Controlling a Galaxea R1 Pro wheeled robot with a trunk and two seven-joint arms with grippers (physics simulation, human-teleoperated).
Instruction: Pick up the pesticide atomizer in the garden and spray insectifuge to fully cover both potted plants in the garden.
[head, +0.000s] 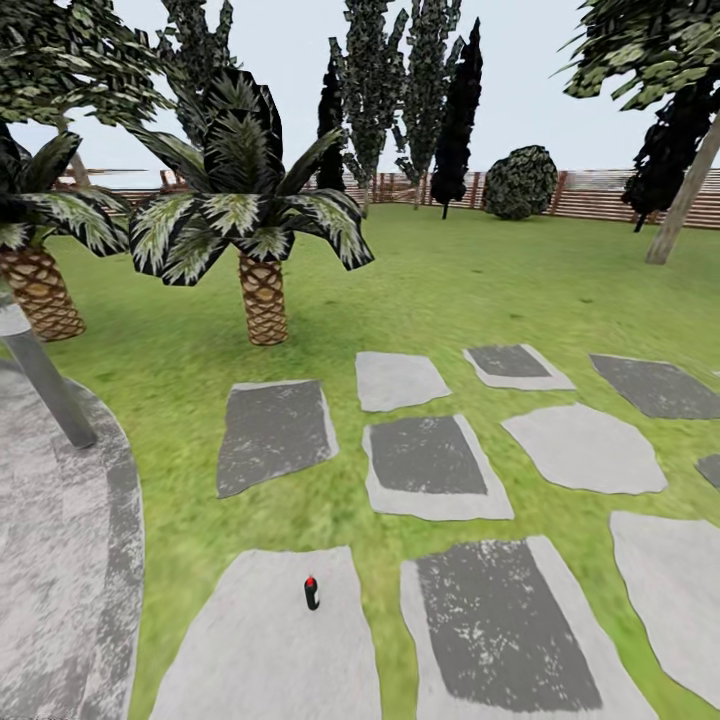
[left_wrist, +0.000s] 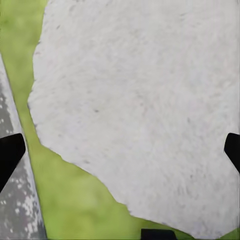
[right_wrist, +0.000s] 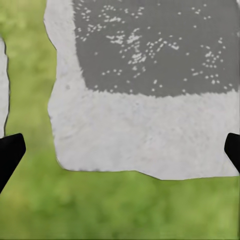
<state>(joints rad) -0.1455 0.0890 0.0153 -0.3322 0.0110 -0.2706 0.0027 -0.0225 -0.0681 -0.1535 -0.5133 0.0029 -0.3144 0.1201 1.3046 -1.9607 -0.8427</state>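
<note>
Lawn (head: 470, 290) fills most of the head view, with the slatted fence (head: 600, 195) along the upper edge and two palms (head: 250, 215) at upper left. Stepping stones (head: 430, 465) – pale, some dark-centred – cross the lower half; grey patio (head: 60, 580) curves along the lower left. On the lower-centre stone (head: 265, 650) stands a small dark object with a red top (head: 312, 593) – too small to identify. Left gripper (left_wrist: 120, 150) above a pale stone, fingers apart; right gripper (right_wrist: 120, 150) likewise spread, nothing between.
</note>
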